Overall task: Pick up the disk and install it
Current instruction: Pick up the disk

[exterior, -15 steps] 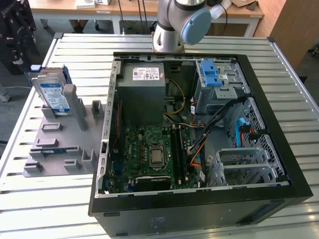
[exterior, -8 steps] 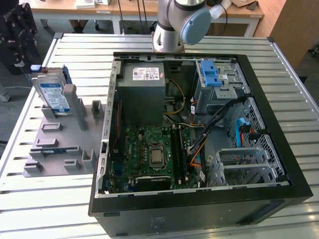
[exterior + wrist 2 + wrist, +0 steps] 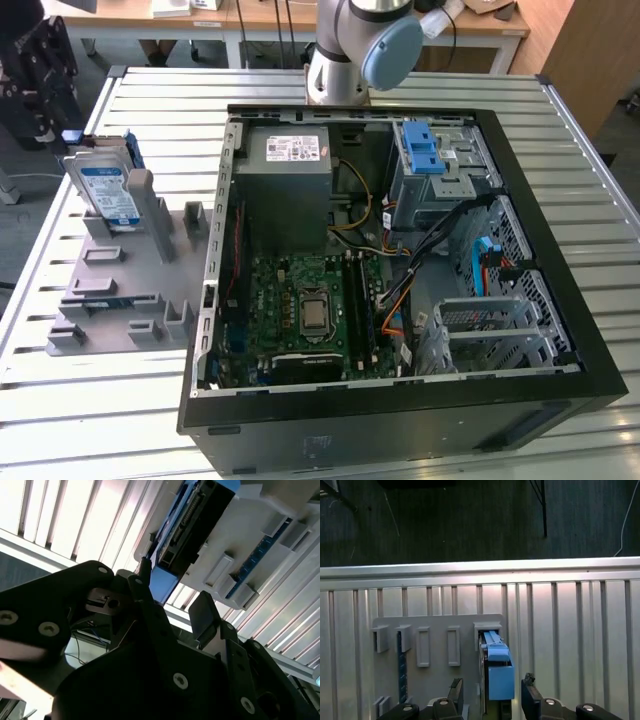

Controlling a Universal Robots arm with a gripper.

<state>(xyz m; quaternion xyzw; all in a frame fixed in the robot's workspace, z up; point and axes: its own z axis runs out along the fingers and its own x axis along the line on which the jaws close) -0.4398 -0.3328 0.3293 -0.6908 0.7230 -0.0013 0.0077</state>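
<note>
The disk (image 3: 105,190) stands on edge in a slot of the grey holder plate (image 3: 120,290), on the slatted table at the exterior view's left. It is silver with a blue-and-white label and a blue carrier frame. My gripper (image 3: 42,90) hangs just beyond it, near the table's edge. In the first wrist view the disk's blue carrier (image 3: 500,672) lies between my two black fingers (image 3: 529,692), with a gap on each side. The second wrist view shows my gripper (image 3: 172,597) open, short of the disk's dark edge (image 3: 192,520).
An open black computer case (image 3: 400,400) fills the table's middle and the exterior view's right. It holds a grey power supply box (image 3: 290,170), a green motherboard (image 3: 310,310), loose cables and a light-blue latch bracket (image 3: 425,155) on the metal drive cage. The arm's base (image 3: 340,60) stands behind.
</note>
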